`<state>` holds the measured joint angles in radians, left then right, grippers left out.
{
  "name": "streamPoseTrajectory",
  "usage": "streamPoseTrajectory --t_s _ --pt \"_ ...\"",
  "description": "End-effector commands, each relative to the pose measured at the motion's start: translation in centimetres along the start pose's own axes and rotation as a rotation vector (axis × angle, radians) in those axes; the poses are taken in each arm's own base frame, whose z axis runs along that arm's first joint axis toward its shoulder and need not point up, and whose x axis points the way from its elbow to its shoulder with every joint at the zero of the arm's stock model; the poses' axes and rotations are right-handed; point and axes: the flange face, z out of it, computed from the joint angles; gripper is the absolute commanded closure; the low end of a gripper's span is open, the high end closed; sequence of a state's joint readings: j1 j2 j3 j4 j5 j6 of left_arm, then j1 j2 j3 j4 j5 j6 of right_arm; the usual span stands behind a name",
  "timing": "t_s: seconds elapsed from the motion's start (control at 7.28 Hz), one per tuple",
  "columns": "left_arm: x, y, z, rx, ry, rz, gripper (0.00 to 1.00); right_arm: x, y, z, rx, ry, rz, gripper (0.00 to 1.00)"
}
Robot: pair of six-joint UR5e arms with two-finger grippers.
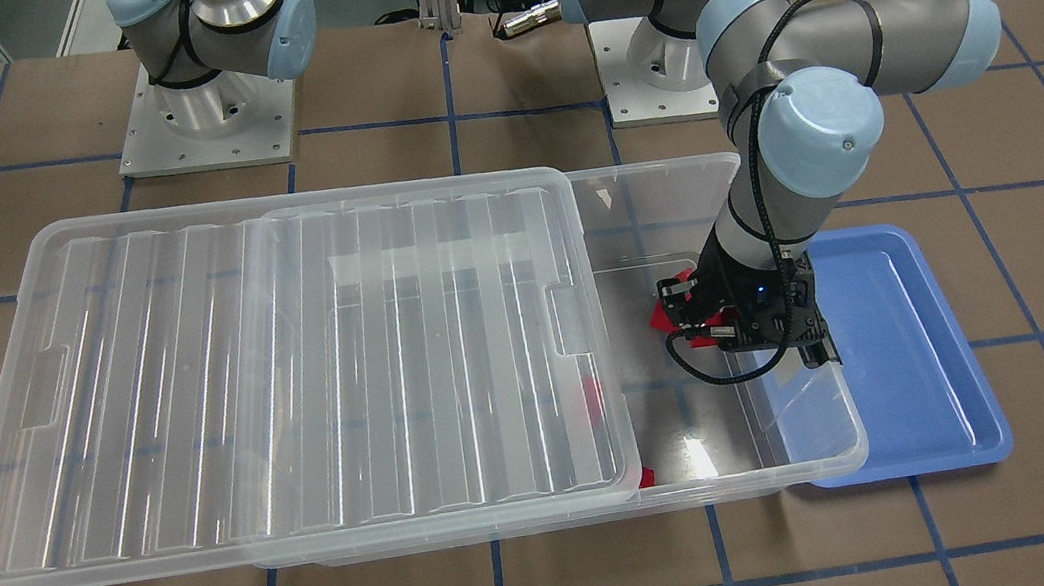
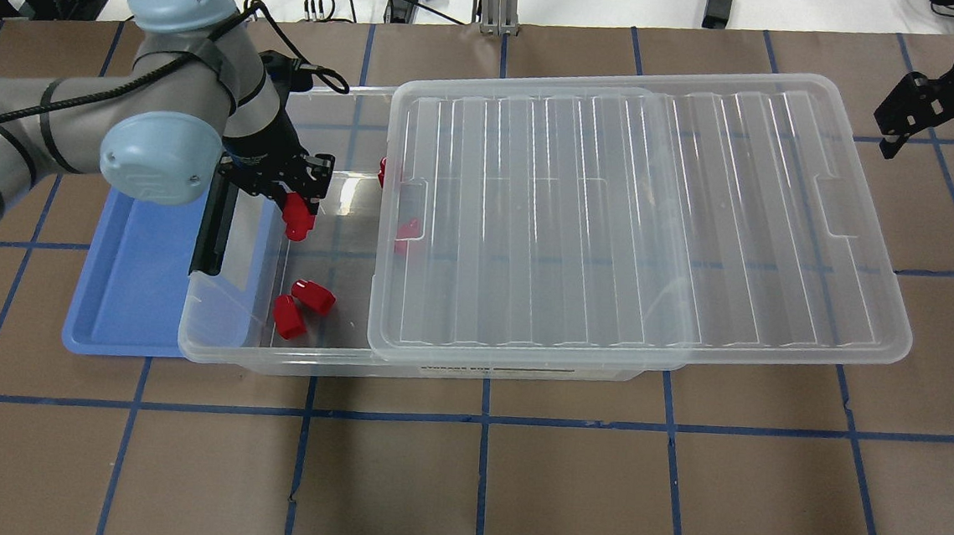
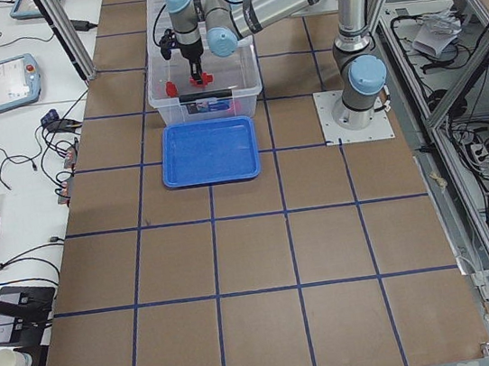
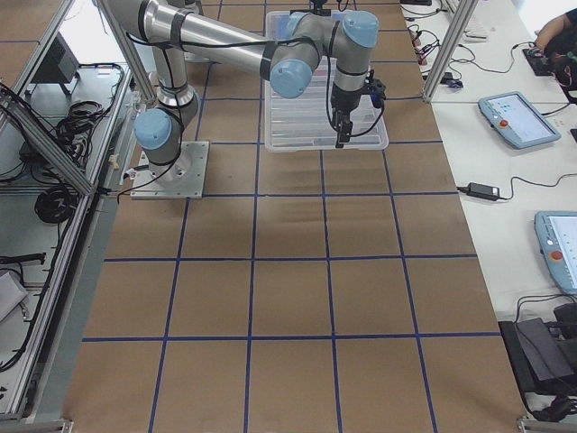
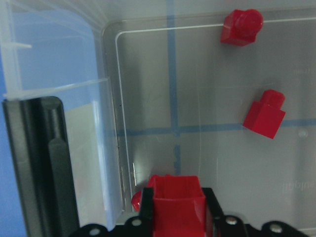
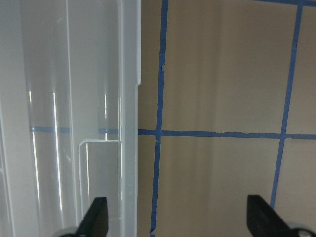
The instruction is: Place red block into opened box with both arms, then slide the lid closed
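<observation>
My left gripper [image 2: 301,203] is shut on a red block [image 2: 299,221] and hangs over the uncovered left end of the clear box [image 2: 219,356]. In the left wrist view the red block [image 5: 177,203] sits between the black fingers [image 5: 146,203], above the box floor. The ribbed clear lid [image 2: 640,220] lies on the box, slid toward my right, overhanging that end. My right gripper [image 2: 942,107] is open beyond the lid's far right corner, holding nothing. In the right wrist view the lid [image 6: 64,98] edge and its notch lie by one fingertip [image 6: 96,219].
Loose red blocks [image 2: 304,297] lie on the box floor, some under the lid [image 2: 407,229]. A shallow blue tray [image 2: 132,277] sits against the box's left end. A black bar [image 5: 34,163] runs along that end. Brown table with blue tape lines all around.
</observation>
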<state>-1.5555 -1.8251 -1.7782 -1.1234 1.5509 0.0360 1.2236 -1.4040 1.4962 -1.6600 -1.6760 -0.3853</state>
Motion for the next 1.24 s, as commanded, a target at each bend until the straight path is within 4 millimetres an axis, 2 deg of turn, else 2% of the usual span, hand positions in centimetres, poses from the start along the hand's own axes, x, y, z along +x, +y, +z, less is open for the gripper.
streamPoseTrajectory --t_s 0.0,0.14,0.27,0.55,0.69,0.82,0.96,1.1 --pt "0.6 -1.1 3.0 0.028 0.063 -0.009 0.96 -0.1 0.2 0.6 -0.015 -0.012 0.001 0.0" --pt "0.9 0.0 5.1 -0.014 0.072 -0.012 0.96 -0.1 0.1 1.0 -0.024 -0.019 0.001 0.0" --pt "0.7 0.8 6.3 -0.036 0.066 -0.009 0.96 0.0 0.1 0.9 -0.021 -0.018 -0.003 0.0" --pt "0.6 0.7 7.0 -0.045 0.054 -0.003 0.96 0.0 -0.1 1.5 -0.035 -0.022 0.003 0.0" --pt "0.5 0.7 7.6 -0.058 0.046 -0.006 0.85 0.0 -0.1 1.5 -0.035 -0.024 0.002 0.0" --pt "0.5 0.7 7.9 -0.064 0.045 -0.005 0.74 0.1 0.0 1.5 -0.037 -0.023 -0.002 0.0" --pt "0.5 0.8 8.1 -0.067 0.045 -0.005 0.35 0.1 -0.1 1.5 -0.03 -0.02 -0.004 0.0" --pt "0.5 0.8 7.8 -0.061 0.045 -0.005 0.08 0.1 -0.1 1.5 -0.031 -0.022 -0.004 0.0"
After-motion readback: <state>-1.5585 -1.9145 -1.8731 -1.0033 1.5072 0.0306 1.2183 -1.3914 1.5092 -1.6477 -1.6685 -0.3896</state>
